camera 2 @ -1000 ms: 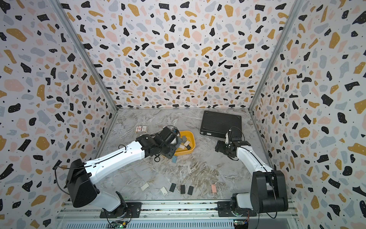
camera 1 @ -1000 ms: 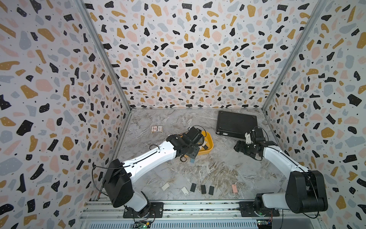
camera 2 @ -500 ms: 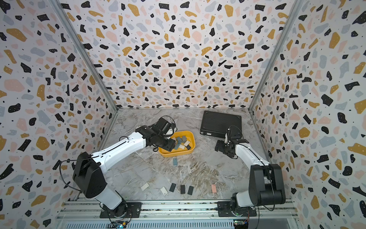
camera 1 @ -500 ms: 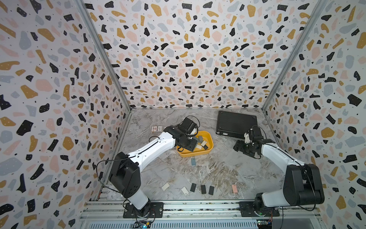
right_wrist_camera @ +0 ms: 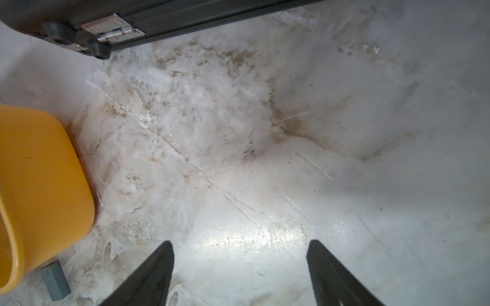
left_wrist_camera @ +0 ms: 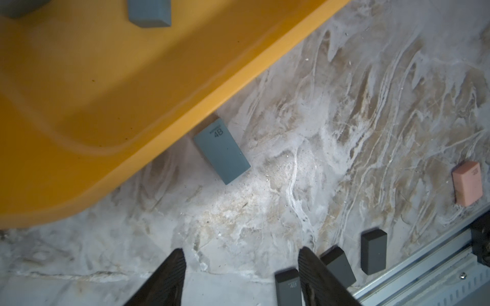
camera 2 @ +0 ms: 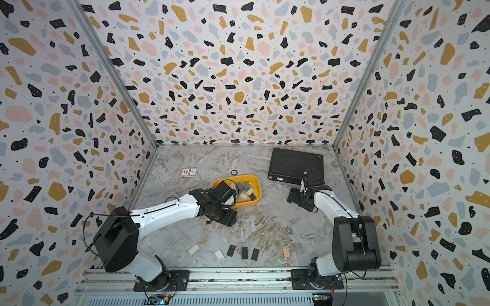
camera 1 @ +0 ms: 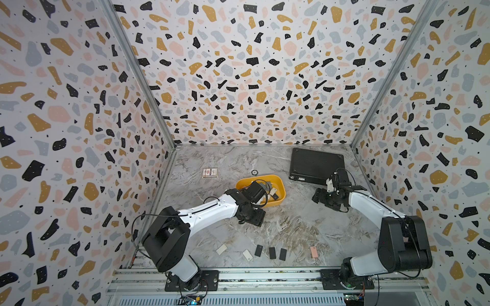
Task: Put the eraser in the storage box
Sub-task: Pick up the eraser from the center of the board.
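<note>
Across the marbled tabletop (camera 1: 291, 227), the largest item is the flat black case (camera 1: 315, 164), lying at the far right. Beside it, nearer the middle, sits the yellow storage box (camera 1: 277, 202), open at the top. Both top views show several small erasers (camera 2: 246, 184) lying in it, grey, white and black. The left tool (left_wrist_camera: 241, 251) hangs just in front of the box's near wall, its jaws set apart with nothing between them. The right tool (right_wrist_camera: 241, 245) stands wide and empty over bare tabletop. A row of loose erasers (camera 1: 272, 253), white, black and pink, lies near the front rail. The grey eraser (left_wrist_camera: 221, 151), marked 4B, is outside the box. It lies flat on the tabletop just beside the outer wall, ahead of the left tool's fingertips and apart from them.
</note>
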Controlling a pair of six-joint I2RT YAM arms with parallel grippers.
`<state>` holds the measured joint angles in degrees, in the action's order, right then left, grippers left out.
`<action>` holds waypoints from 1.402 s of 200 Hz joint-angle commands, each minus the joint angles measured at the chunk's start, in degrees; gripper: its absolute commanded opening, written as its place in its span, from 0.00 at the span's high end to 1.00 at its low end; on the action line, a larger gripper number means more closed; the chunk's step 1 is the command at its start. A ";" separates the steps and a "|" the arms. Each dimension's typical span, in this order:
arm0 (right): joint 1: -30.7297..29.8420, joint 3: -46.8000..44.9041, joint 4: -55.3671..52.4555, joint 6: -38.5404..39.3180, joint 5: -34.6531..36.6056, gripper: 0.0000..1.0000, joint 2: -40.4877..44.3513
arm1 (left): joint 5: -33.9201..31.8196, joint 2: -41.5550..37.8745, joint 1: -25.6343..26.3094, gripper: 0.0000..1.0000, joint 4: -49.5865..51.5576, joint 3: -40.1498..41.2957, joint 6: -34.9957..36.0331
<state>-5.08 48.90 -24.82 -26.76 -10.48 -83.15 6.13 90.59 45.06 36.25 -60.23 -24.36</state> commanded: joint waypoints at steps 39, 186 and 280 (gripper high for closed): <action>0.18 -0.43 -1.11 0.66 0.98 0.19 3.69 | -4.51 6.45 -0.11 0.31 -5.75 -1.06 -3.53; 0.24 -0.74 -0.98 0.82 1.16 0.18 4.08 | -5.78 11.75 0.10 0.33 -7.19 -3.18 -4.05; 0.19 -1.09 -0.32 0.66 0.75 0.19 3.62 | -5.60 13.13 0.71 0.61 -6.05 -4.19 -3.14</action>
<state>-5.08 48.07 -24.82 -26.55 -9.82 -80.49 0.95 103.18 45.19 29.52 -62.87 -28.05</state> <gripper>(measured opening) 0.816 0.418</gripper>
